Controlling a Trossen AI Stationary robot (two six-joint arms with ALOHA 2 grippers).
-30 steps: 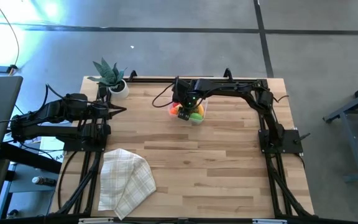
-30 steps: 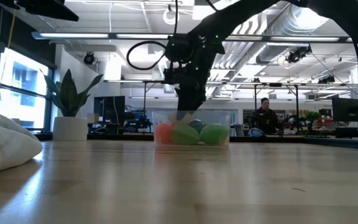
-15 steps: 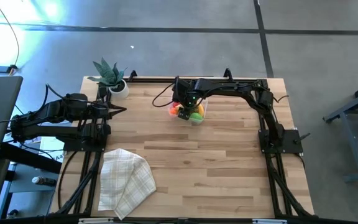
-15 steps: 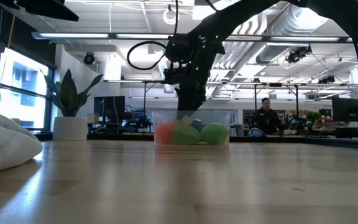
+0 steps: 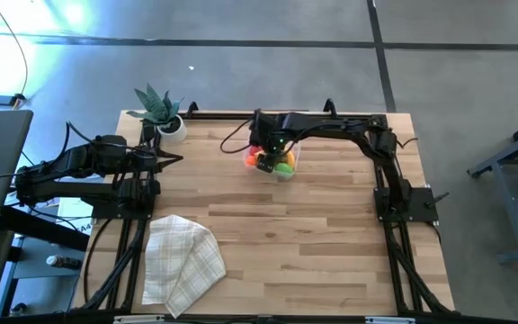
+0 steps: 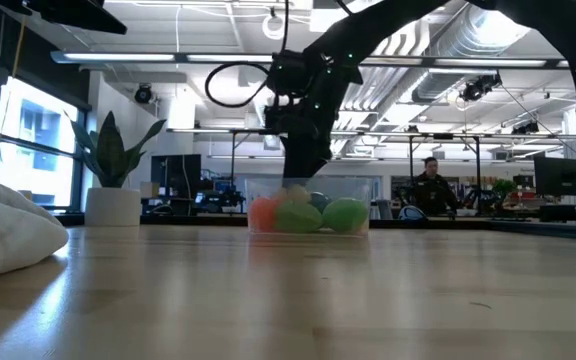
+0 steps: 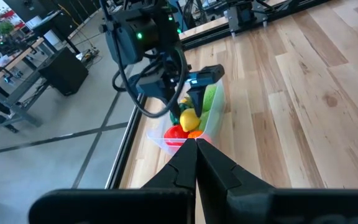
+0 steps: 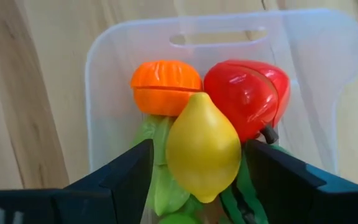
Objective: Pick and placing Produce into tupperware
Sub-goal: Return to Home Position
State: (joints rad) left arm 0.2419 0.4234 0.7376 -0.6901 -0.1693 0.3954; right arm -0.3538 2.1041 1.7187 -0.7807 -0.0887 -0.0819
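The clear tupperware (image 8: 216, 25) stands near the table's far edge (image 5: 293, 155), holding an orange piece (image 8: 165, 87), a red piece (image 8: 247, 93), a yellow lemon (image 8: 202, 146) and green pieces (image 8: 163, 186). My right gripper (image 8: 197, 152) hovers open just above it (image 6: 303, 170), pointing down, one finger on each side of the lemon, which rests on the other produce. I see a gap at one finger and none clearly at the other. My left gripper (image 7: 196, 146) waits shut at the table's left edge (image 5: 174, 159).
A potted green plant (image 5: 162, 112) stands at the far left corner. A folded checked cloth (image 5: 181, 261) lies near the near left edge. Bare wood stretches across the middle and right of the table (image 5: 331, 234). A person (image 6: 426, 185) is in the room behind.
My right gripper has risen a little above the tupperware, and the pale lemon now shows beneath its fingers in the low view. The produce and container have stayed in place.
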